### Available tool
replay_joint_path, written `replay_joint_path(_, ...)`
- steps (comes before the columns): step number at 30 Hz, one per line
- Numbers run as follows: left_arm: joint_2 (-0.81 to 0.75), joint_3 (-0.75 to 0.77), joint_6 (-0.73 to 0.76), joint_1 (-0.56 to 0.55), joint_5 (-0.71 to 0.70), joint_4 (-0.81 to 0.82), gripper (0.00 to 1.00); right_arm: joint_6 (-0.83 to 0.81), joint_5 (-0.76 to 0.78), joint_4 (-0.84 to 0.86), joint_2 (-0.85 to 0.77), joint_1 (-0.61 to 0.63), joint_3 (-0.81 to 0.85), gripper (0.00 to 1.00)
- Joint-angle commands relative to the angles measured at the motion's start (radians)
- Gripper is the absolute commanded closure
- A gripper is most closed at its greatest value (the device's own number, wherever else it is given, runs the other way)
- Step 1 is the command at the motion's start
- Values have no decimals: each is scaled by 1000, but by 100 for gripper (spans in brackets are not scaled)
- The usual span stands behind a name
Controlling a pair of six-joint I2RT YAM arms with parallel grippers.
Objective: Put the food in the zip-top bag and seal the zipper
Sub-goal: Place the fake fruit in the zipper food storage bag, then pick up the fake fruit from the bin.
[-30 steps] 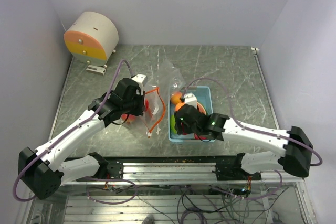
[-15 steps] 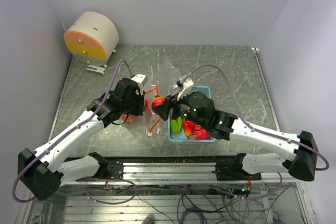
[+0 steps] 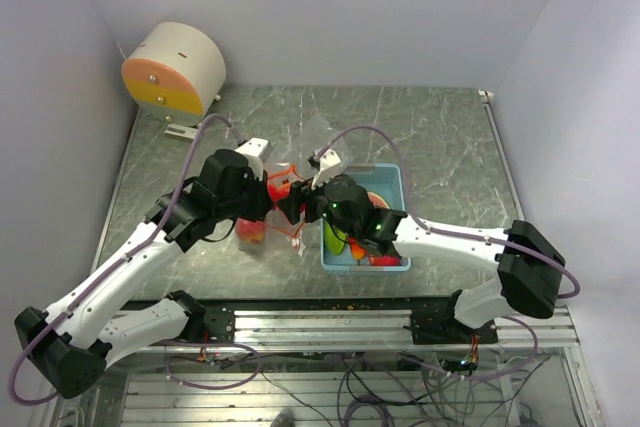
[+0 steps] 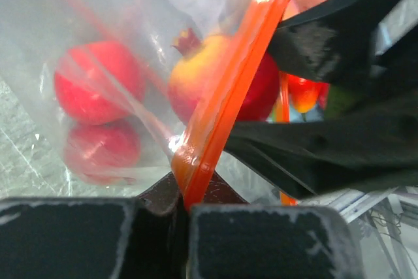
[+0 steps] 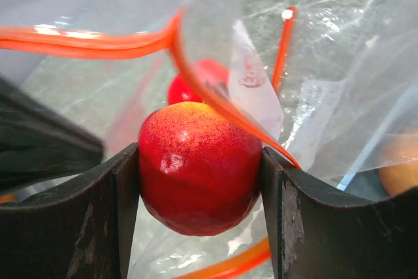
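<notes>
- Right gripper [image 5: 199, 187], clamped on red fruit [image 5: 196, 155], now out of tray [image 3: 392, 175], inside zip-top bag [image 4: 98, 24] mouth.
- Left gripper [image 4: 186, 217] pinching zipper [image 4: 228, 83] open; drop likely next.

A red fruit [image 5: 199, 164] speckled with yellow is seen. The clear bag [image 5: 255, 89] is edged with an orange strip [image 4: 228, 76]. The tray [image 3: 400, 187] is coloured light blue, the table [image 3: 440, 137] marbled grey-green.
</notes>
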Motion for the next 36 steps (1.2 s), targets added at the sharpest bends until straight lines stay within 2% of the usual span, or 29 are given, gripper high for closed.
replay_joint_path(1, -48, 53, -16, -2, 67, -6, 93, -21, 130, 14, 41, -2, 47, 70)
replay_joint_path(3, -53, 54, -19, -2, 76, -3, 93, -37, 150, -10, 61, -2, 87, 63)
replay_joint_path(4, -52, 53, -19, -1, 75, -3, 93, -43, 152, -21, 67, -2, 91, 53)
replay_joint_path(5, -51, 51, -20, -1, 72, -3, 93, -47, 151, -28, 65, -2, 123, 39)
replay_joint_path(7, -44, 36, -20, -1, 60, 2, 93, -51, 136, -31, 49, -1, 131, 5)
replay_joint_path(8, -42, 27, -21, -1, 52, 7, 93, -53, 124, -34, 36, -1, 128, 1)
replay_joint_path(16, 39, -30, -22, -1, -67, 57, 93, -53, 27, -190, -152, 11, 103, 0)
replay_joint_path(18, 61, -33, -24, -1, -74, 71, 93, -26, 63, -293, -204, 14, 103, 0)
replay_joint_path(23, 69, -41, -22, -1, -73, 95, 93, 94, 262, -606, -264, 5, 55, 0)
replay_joint_path(26, 59, -41, -18, -1, -78, 93, 93, 166, 266, -721, -238, -26, 16, 0)
replay_joint_path(31, 36, -36, -13, -1, -73, 76, 93, 247, 209, -785, -183, -89, -55, 3)
replay_joint_path(36, 9, -44, -14, -1, -66, 78, 93, 258, 142, -746, -181, -145, -105, 6)
